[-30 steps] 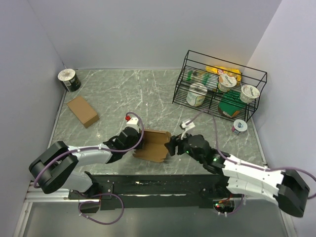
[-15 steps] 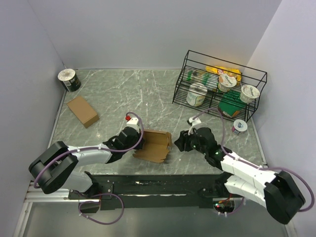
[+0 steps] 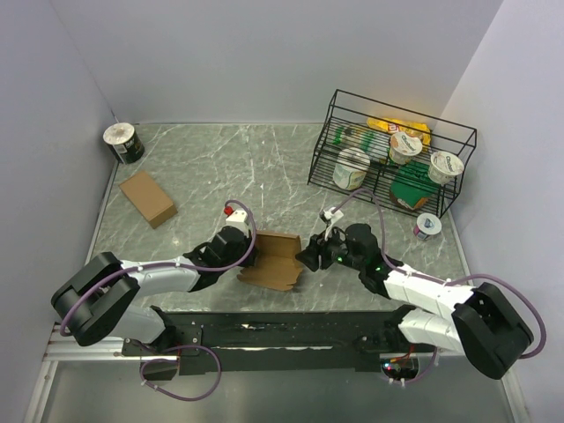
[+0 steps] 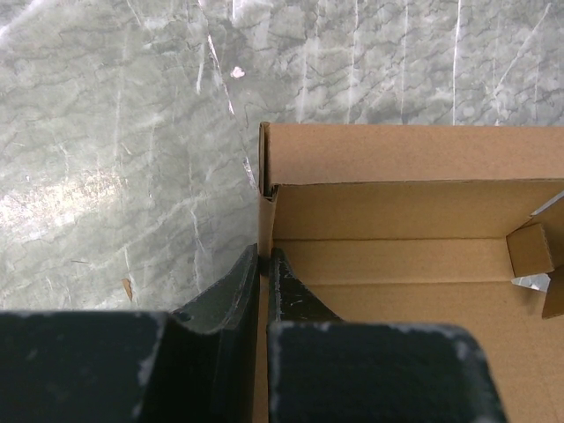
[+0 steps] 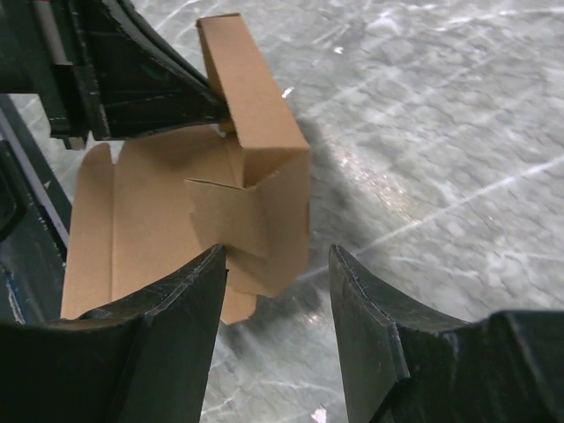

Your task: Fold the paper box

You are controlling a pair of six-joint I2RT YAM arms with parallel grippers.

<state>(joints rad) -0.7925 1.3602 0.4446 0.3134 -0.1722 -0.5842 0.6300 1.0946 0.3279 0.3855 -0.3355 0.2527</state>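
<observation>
cardboard looks thin and light, stiff across its panels but springy at the creases. paper box [image 3: 275,260] sits half-formed on the table [image 3: 264,167], near the front edge between the two arms, with its base flat and some walls raised. left gripper [image 4: 264,264] is clamped on the box's left end wall, one finger inside, one outside. right gripper [image 5: 278,264] has its jaws apart and grips nothing, with a raised corner of the box just ahead of the fingertips. judgement: the box will slide and its flaps will spring back. pinch low by a fold line, and gently, to avoid crushing.
</observation>
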